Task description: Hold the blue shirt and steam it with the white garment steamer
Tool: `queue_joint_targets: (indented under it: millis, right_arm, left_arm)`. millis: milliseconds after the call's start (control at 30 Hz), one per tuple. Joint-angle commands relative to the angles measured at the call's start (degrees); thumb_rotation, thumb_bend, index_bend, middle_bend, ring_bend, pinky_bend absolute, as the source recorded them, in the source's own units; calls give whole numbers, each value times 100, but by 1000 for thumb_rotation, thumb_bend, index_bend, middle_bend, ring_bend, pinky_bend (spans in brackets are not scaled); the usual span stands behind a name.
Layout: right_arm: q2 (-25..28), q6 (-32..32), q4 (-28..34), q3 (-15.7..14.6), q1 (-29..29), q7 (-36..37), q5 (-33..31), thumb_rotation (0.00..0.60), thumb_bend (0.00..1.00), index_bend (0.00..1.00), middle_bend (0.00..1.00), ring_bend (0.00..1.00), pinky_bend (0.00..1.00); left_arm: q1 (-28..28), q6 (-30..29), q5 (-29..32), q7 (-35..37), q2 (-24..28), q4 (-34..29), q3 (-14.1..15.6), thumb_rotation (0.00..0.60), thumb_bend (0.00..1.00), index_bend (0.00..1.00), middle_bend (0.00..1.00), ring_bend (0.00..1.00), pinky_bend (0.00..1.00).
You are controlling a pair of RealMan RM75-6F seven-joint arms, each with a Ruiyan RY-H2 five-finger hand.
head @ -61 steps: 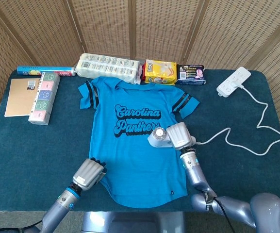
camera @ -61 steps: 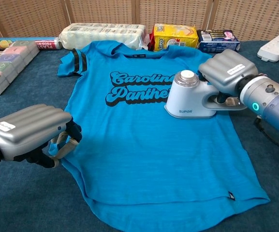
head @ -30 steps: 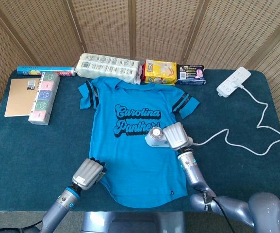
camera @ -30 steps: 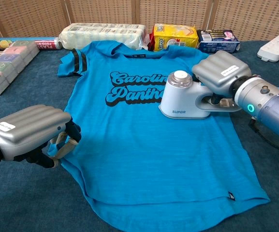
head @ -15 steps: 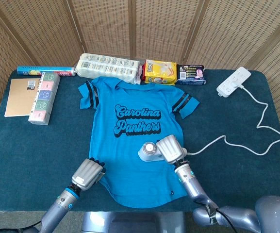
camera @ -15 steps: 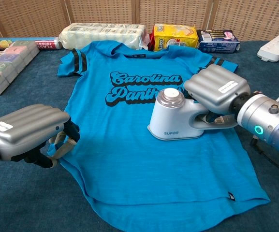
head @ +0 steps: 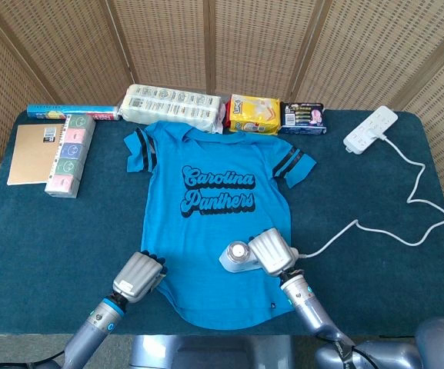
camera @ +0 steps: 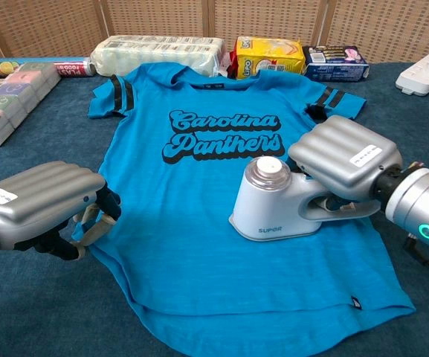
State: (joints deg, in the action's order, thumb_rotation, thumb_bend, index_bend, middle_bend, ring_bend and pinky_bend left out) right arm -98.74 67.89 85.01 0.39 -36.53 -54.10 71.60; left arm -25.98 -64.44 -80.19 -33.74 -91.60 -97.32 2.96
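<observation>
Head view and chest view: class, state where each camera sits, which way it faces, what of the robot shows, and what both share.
Head view: high above the near table edge, looking steeply down; both forearms show.
Chest view: low, looking forward across the table; mainly both hands show.
Shared: blue shirt, white garment steamer held by the right hand, left hand gripping the shirt's edge.

A staged test setup is posing as a home: woven wicker screens (head: 245,38) are enclosing a carpeted tabletop (head: 68,231) carrying household goods and a power strip (head: 371,128)

shirt (camera: 221,186) "Carolina Panthers", steamer (camera: 273,208) "SUPOR"
</observation>
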Motion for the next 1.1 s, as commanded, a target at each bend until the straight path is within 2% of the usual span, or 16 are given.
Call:
queue_joint_targets:
  millis: [33,300,667,1100]
  right_arm:
    - [0,-18,-12,11,6,-4,17,600,350,691,752,812,801]
    - [-71,-114,-320,301,-80,28,-59,600,350,691,752,812,800]
    - [-230,-260,-1092,664,-209,133,-299,600,349,691,752,812,799]
    - [-439,-370,-1996,946,-372,313,-418,600,350,691,752,811,797]
  left_arm:
    - [6,-10,-2,-11,2,-9,1,600,439,810,712,574,493]
    - [-4,5,26,-58,-14,-28,-26,600,438,809,713,574,493]
    - [-7,23,68,-85,-45,-13,-38,600,439,809,713,574,493]
    - [-12,22,115,-126,-67,-26,-60,600,438,809,713,574,493]
